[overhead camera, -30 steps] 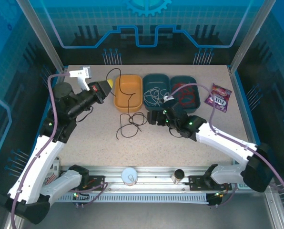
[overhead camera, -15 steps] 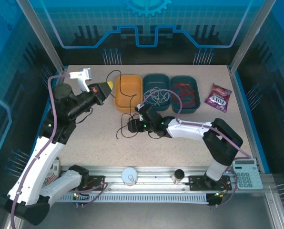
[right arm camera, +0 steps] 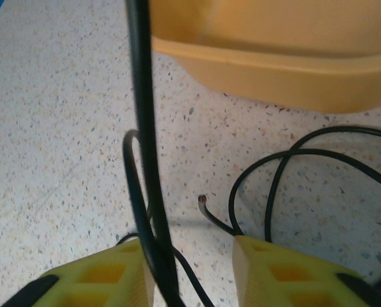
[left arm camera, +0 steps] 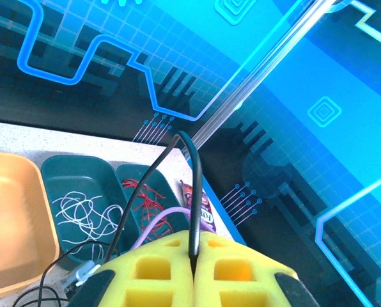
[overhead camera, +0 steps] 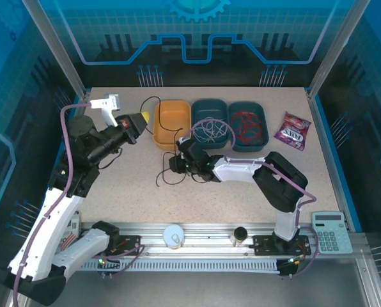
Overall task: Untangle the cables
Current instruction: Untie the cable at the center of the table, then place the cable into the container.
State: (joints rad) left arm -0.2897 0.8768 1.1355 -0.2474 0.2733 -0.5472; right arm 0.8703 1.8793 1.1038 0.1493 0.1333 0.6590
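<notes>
Black cable (overhead camera: 171, 171) — looks thin, limp and light — loops on the table just in front of the orange tray (overhead camera: 168, 115).
Your left gripper (left arm camera: 194, 268) is clenched on one strand beside the tray; your right gripper (right arm camera: 192, 252) straddles another, jaws apart — pinch there.

The flat surface (overhead camera: 241, 198) was pale beige, speckled with fine dark flecks; the rounded plastic tray (overhead camera: 171, 119) was orange-yellow; the two matching plastic trays beside it (overhead camera: 209, 102) (overhead camera: 247, 105) were dark teal; the thin white-grey wire (left arm camera: 82, 214) lay pale against one, the thin red wire (left arm camera: 149, 198) bright against the other; the thin black wire (right arm camera: 142, 128) was plain glossy black; the left pincer (left arm camera: 194, 246) and right pincer (right arm camera: 190, 256) had yellow pads with black edges; the crinkled snack packet (overhead camera: 291, 130) was purple with pale lettering; the flat calculator (overhead camera: 331, 231) was light grey; the enclosure walls (overhead camera: 190, 32) were blue, with a fine grid and bright circuit-like outlines.
</notes>
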